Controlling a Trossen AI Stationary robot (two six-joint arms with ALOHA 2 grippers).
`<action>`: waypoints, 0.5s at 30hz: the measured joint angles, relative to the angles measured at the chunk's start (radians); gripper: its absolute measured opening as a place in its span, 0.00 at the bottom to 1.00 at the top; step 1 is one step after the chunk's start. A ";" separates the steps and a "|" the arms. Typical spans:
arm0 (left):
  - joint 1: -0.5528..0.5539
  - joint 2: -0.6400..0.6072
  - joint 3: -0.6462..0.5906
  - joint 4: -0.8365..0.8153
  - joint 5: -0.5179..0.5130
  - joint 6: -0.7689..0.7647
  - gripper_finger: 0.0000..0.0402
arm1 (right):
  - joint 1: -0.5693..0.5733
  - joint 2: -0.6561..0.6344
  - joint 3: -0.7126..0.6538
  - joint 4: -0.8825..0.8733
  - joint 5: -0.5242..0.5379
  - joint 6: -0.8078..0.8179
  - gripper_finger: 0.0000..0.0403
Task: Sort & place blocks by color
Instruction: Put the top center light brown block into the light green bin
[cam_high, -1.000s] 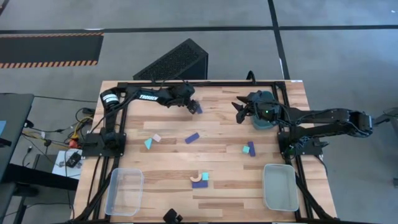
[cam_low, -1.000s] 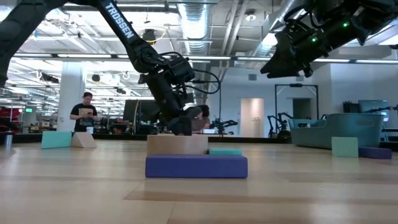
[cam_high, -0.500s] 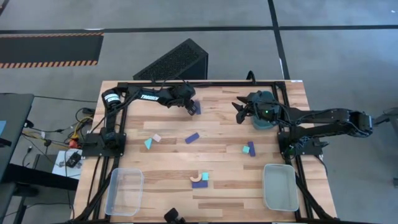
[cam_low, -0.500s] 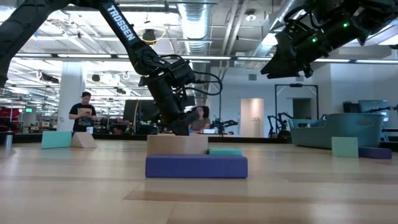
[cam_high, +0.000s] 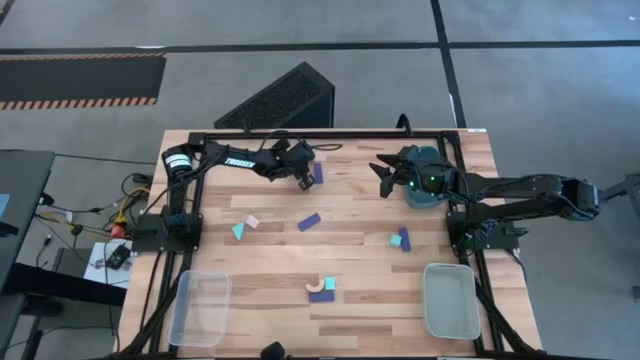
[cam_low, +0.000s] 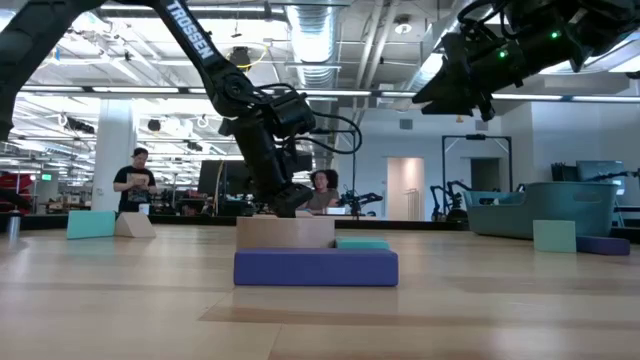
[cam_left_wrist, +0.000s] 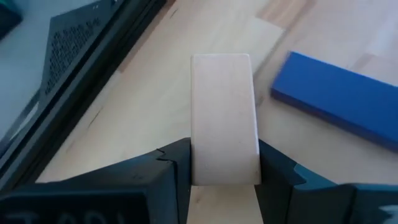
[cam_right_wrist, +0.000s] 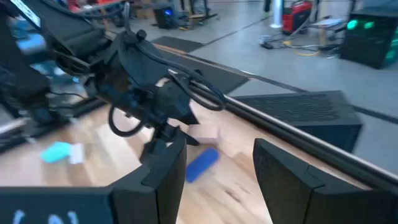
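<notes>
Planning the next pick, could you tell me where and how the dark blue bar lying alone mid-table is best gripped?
Take the dark blue bar across its narrow width at mid-length, coming straight down from above. It lies flat on the table, set diagonally, long sides clear; I would turn the wrist to match.

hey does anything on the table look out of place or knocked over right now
Nothing stands out. The blocks lie loose on the table, unsorted, and both clear trays are empty. The left tool is closed on a pale wood block beside a blue bar.
</notes>
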 joint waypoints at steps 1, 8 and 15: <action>-0.008 -0.024 -0.021 0.011 -0.011 0.000 0.26 | 0.004 0.000 0.000 0.002 -0.001 0.005 0.52; -0.041 -0.248 -0.299 0.364 0.019 0.038 0.27 | 0.051 0.000 0.000 0.009 0.001 0.030 0.52; -0.078 -0.369 -0.573 0.888 0.324 0.091 0.27 | 0.079 0.001 0.000 0.035 0.031 -0.011 0.52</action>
